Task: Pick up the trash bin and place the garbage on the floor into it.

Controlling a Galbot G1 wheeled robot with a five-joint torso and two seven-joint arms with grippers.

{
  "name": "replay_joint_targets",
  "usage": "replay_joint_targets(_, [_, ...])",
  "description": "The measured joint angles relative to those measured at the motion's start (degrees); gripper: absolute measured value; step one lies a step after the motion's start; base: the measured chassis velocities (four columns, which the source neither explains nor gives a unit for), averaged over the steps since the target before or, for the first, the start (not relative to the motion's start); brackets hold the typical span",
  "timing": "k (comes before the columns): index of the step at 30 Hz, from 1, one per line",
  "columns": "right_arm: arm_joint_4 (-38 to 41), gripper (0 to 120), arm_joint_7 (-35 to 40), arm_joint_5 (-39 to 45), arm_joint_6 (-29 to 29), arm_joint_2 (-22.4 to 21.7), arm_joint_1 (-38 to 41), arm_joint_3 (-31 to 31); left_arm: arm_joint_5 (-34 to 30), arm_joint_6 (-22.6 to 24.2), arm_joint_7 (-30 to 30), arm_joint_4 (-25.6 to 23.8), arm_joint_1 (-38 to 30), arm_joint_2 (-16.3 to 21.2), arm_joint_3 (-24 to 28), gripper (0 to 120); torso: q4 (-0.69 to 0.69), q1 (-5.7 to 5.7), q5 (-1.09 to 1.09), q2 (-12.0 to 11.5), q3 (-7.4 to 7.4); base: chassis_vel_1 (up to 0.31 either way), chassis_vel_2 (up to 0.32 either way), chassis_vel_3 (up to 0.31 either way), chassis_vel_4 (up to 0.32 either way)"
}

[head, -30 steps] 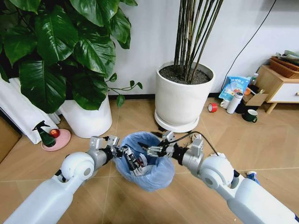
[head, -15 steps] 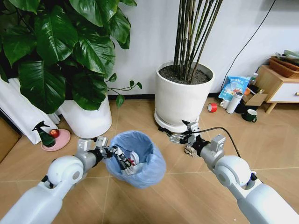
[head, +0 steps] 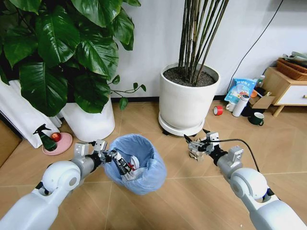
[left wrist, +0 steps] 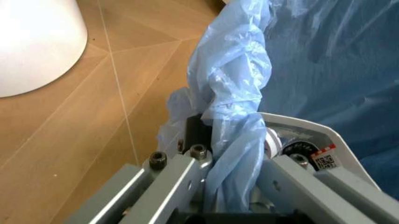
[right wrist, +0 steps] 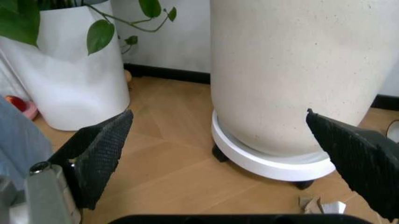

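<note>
Above the floor (head: pixel 144 211), in front of me, the trash bin (head: pixel 136 163) hangs tilted from my left gripper (head: pixel 121 164), which is clenched on its rim and the folded blue bag (left wrist: pixel 234 140). Some litter (head: pixel 134 165) lies inside it. My right gripper (head: pixel 196 146) hovers apart to the right, fingers (right wrist: pixel 100 151) spread and holding nothing, near the white plant pot (head: pixel 187 98) on its wheeled base.

The trash bin (head: pixel 135 163) sits left of the right gripper (head: pixel 196 146). Behind both stands a plant pot (head: pixel 188 100). Litter, seemingly paper, lies inside the bin.
</note>
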Motion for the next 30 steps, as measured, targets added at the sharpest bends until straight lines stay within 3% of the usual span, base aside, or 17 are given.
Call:
replay_joint_targets(7, [-0.3,100,-0.4,-0.2,0.0,1.0,-0.3,-0.2,0.3,0.0,0.3,-0.5,1.1,0.1,-0.4,0,0.0,0.0,0.01,0.0,0.0,-0.03,-0.037,0.045,0.044])
replay_joint_targets(30, [-0.6,100,-1.0,-0.9,0.2,2.3,-1.5,-0.1,1.5,0.0,1.4,-0.9,2.6,-0.5,-0.9,0,-0.01,0.0,-0.01,0.0,0.0,-0.153,-0.151,0.145,0.145])
